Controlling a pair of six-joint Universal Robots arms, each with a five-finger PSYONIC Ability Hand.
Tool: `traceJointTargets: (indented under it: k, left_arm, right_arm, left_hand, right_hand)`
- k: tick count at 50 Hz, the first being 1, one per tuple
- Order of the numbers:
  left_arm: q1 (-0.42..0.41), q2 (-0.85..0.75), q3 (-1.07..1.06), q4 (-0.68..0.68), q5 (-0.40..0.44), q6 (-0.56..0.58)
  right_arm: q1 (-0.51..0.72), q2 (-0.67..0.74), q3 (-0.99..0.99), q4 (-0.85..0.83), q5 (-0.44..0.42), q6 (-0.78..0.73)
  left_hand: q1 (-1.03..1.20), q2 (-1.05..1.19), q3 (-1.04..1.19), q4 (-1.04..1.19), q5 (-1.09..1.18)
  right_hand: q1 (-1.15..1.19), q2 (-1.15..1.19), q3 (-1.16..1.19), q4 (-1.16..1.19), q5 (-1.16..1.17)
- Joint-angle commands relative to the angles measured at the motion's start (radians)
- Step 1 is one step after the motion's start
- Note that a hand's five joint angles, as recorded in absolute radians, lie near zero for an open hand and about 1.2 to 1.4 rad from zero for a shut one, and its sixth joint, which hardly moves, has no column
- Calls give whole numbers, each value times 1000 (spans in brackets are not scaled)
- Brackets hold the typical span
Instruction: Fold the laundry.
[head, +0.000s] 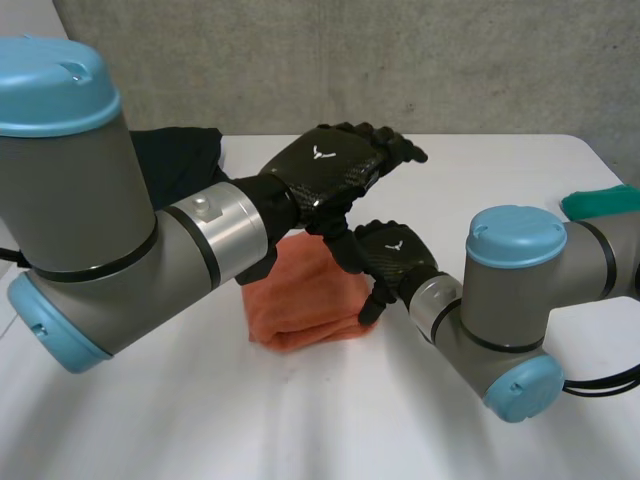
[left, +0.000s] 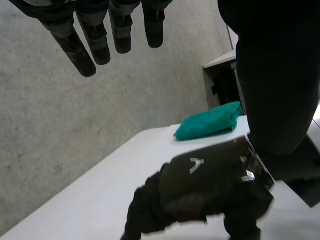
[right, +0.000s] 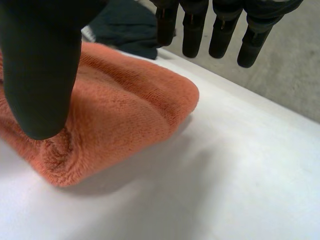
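At desk middle: orange towel, folded into thick pad, rounded fold edge, nubby pile. Right hand at towel's right edge, fingers straight and slightly spread, thumb over fold, not pinching. Left hand raised above towel, fingers straight, empty. Dark cloth back left; green cloth at right edge. Open desk in front of towel.

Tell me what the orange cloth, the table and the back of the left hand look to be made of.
Orange cloth: soft terry-like knit, matte; fine looped ribs and fuzzy surface show. Table: smooth white board, likely laminate or painted, faint sheen; cannot tell which. Left hand: back plate looks like carbon fibre, glossy, with a woven check pattern.
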Motion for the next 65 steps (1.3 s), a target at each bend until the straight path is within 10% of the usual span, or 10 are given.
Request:
traceJointTargets:
  k: [1,45,48,53,65]
  left_arm:
    - [4,44,-2,2,-2,-6]
    - [54,62,-57,2,-2,-23]
    - [56,62,-57,2,-2,-24]
    - [64,64,-57,2,-2,-27]
    - [82,101,-37,4,-2,-29]
  right_arm:
    - [83,6,31,-34,50,-218]
    - [164,209,-83,-319,113,-368]
    - [164,217,-93,-328,113,-364]
    - [156,220,-112,-356,114,-334]
    - [46,123,-170,-454,154,-176]
  left_hand:
    - [-17,-22,-29,-22,-43]
    - [-17,-22,-29,-22,-43]
    - [-17,-22,-29,-22,-43]
    - [-17,-22,-29,-22,-43]
    - [-17,-22,-29,-22,-43]
  right_hand:
    - [-64,-69,-51,-61,-35]
    - [97,93,110,101,126]
    - [191,187,204,194,220]
    - [1120,1116,1133,1124,1149]
    - [1122,1118,1135,1126,1151]
